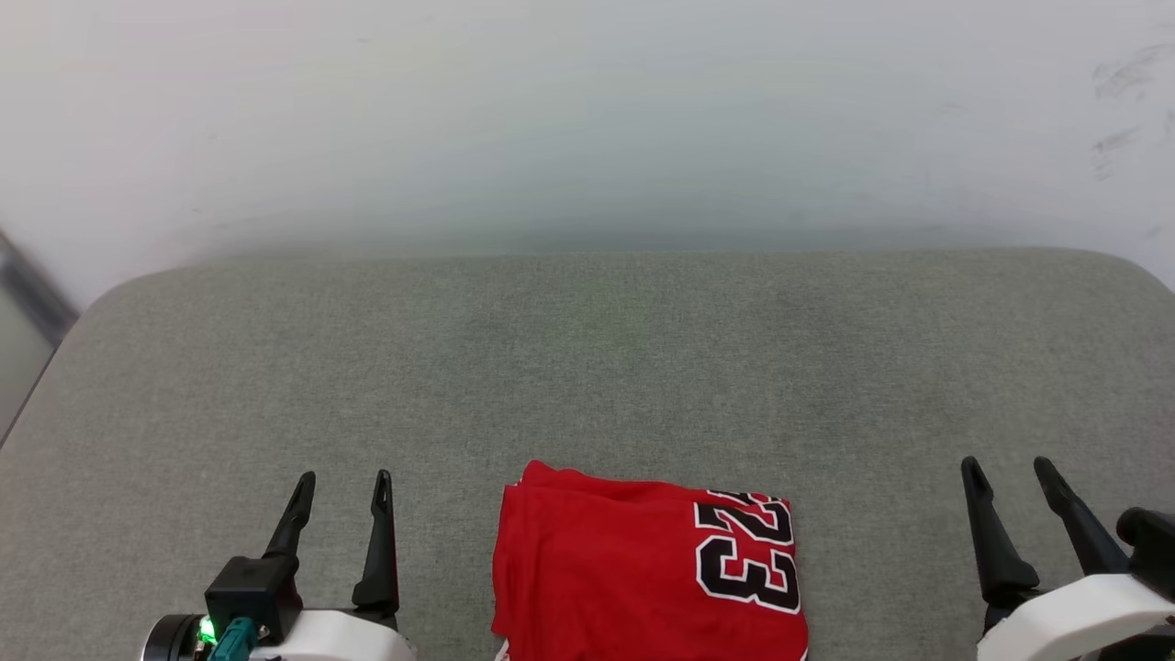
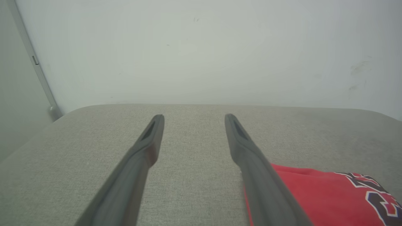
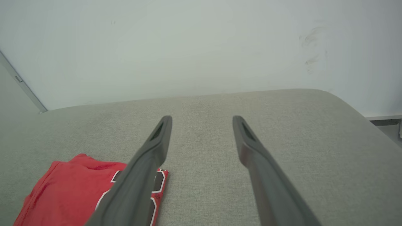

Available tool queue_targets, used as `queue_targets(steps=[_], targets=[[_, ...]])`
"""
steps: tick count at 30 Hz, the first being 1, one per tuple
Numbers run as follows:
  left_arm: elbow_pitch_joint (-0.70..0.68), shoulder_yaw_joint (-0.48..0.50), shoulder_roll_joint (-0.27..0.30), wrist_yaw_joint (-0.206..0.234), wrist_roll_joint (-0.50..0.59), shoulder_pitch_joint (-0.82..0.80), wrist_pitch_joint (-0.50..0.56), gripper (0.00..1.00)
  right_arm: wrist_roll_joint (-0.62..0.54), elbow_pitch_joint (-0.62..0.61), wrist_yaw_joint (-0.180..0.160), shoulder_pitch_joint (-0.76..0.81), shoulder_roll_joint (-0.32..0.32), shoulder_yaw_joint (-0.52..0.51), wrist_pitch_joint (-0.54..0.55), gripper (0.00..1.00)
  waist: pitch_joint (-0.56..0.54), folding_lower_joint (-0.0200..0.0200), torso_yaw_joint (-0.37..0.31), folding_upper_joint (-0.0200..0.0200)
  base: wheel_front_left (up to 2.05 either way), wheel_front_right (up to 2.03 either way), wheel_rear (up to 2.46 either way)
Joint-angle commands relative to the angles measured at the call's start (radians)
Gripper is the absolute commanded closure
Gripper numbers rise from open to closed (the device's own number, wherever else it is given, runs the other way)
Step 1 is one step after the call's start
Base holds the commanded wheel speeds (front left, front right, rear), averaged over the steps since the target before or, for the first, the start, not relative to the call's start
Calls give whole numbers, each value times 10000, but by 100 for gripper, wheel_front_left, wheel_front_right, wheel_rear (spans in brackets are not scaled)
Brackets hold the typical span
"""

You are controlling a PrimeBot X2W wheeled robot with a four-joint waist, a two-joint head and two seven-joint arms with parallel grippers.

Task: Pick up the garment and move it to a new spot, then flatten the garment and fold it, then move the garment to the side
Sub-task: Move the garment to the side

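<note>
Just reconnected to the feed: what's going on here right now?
Nothing is being handled at the moment. The red garment lies folded, number up, on the grey padded surface close to the robot. The left gripper and right gripper sit open on either side of it, both clear of the cloth.

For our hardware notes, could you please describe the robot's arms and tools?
Left tool and right tool each have two long, black, tapering fingers with slotted tips, on white forearm shells. The left wrist carries a green light and teal plug.
</note>
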Motion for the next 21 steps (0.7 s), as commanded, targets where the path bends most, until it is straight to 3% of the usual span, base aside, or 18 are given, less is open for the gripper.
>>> queue_targets(steps=[1, 5, 12, 21], targets=[[1, 61, -89, -74, 103, -38, -45, 0, 351, 194, -4, 161, 47, -259, 190, 0, 63, 0, 64, -1, 0, 0, 0], [-58, 110, -205, -154, 207, -173, -45, 0, 984, 700, -4, 222, 23, -694, 607, 0, 207, 0, 191, -1, 0, 0, 0], [-215, 194, -523, -356, 441, -472, -46, 0, 2745, 2114, -2, -20, -669, -1045, 1559, 0, 794, 0, 548, -1, 0, 0, 0], [-222, 332, -884, -700, 750, -1065, -46, 0, 5269, 3632, -4, -830, -1281, 699, 3102, 0, 1696, 0, 925, -1, 0, 0, 0]])
